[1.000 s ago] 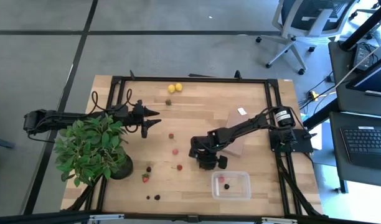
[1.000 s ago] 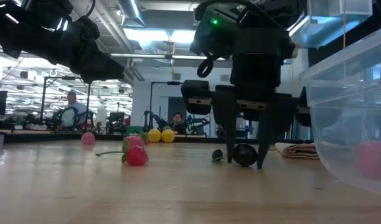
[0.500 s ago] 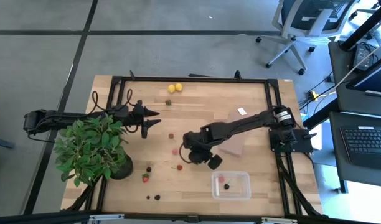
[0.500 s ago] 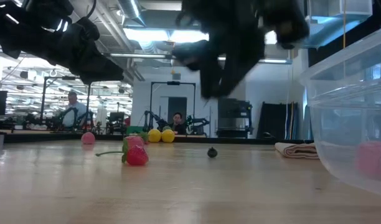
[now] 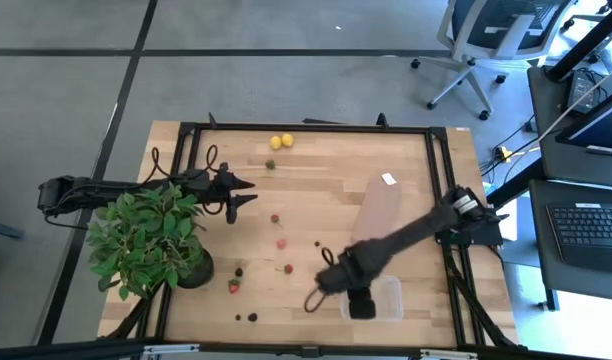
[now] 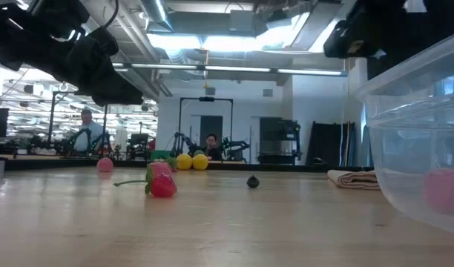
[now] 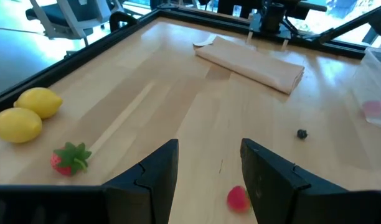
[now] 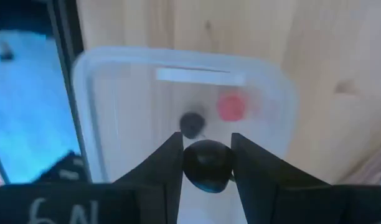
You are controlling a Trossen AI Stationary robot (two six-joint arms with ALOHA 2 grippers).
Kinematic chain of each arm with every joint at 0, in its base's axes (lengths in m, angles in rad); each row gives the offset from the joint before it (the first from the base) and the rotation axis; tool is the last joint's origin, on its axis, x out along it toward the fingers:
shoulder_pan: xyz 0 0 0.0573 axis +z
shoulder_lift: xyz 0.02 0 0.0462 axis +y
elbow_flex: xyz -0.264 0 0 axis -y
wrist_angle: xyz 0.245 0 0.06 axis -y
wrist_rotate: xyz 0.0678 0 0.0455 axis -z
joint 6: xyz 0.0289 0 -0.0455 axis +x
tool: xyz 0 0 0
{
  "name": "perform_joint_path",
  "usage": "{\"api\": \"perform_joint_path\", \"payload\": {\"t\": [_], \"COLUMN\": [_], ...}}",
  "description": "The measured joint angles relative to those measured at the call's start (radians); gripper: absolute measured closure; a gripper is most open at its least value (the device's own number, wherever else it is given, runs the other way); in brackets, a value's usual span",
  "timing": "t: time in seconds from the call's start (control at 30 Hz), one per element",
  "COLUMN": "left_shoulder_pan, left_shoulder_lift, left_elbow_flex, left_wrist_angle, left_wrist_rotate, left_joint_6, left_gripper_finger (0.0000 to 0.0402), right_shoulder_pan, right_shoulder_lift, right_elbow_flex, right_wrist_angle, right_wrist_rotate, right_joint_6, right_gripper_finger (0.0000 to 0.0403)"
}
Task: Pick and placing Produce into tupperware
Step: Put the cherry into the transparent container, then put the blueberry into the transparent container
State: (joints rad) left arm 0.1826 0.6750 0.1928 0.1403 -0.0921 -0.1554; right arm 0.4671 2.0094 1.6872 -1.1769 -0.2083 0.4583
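While right gripper (image 8: 206,163) pinches a dark berry (image 8: 207,165) above the tupperware (image 5: 389,297) at table's 5 o'clock, left gripper (image 7: 208,163) waits half-open near 9 o'clock; container holds a red piece (image 8: 230,107) and a dark piece (image 8: 190,124).

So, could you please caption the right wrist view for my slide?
Right end effector holds a blackberry above the clear tupperware, which already contains two fruit pieces.

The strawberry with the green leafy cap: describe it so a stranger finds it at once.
Start at the two yellow lemons by the table's far edge. Just beside them, nearer the table's middle, lies the strawberry. It alone shows a spread green cap there; the other red pieces lie farther off.
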Motion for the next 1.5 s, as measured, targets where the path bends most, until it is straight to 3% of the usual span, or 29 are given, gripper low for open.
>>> {"api": "perform_joint_path", "payload": {"t": [0.13,0.27,0.97,1.1,1.3,1.4,1.5], "left_shoulder_pan": [0.0,0.0,0.0,0.0,0.0,0.0,0.0], "left_shoulder_lift": [0.0,0.0,0.0,0.0,0.0,0.0,0.0], "left_elbow_flex": [0.0,0.0,0.0,0.0,0.0,0.0,0.0], "left_wrist_angle": [0.0,0.001,0.002,0.002,0.002,0.003,0.002], "left_wrist_rotate": [0.0,0.0,0.0,0.0,0.0,0.011,0.013], "left_joint_6": [0.0,0.0,0.0,0.0,0.0,0.0,-0.004], "left_gripper_finger": [0.0237,0.0237,0.0237,0.0237,0.0237,0.0237,0.0237], "right_shoulder_pan": [0.009,0.01,0.008,0.008,-0.008,-0.065,-0.137], "right_shoulder_lift": [0.001,0.001,-0.001,-0.042,-0.101,-0.134,-0.137], "right_elbow_flex": [-0.01,-0.01,-0.007,0.038,0.081,0.074,0.047], "right_wrist_angle": [0.034,0.034,0.042,0.063,0.063,0.086,0.163], "right_wrist_rotate": [0.105,0.178,0.133,0.16,0.325,0.334,0.261], "right_joint_6": [0.107,0.116,0.132,0.025,-0.271,-0.385,-0.517], "right_gripper_finger": [0.0281,0.0281,0.0237,0.0237,0.0238,0.0238,0.0238]}}
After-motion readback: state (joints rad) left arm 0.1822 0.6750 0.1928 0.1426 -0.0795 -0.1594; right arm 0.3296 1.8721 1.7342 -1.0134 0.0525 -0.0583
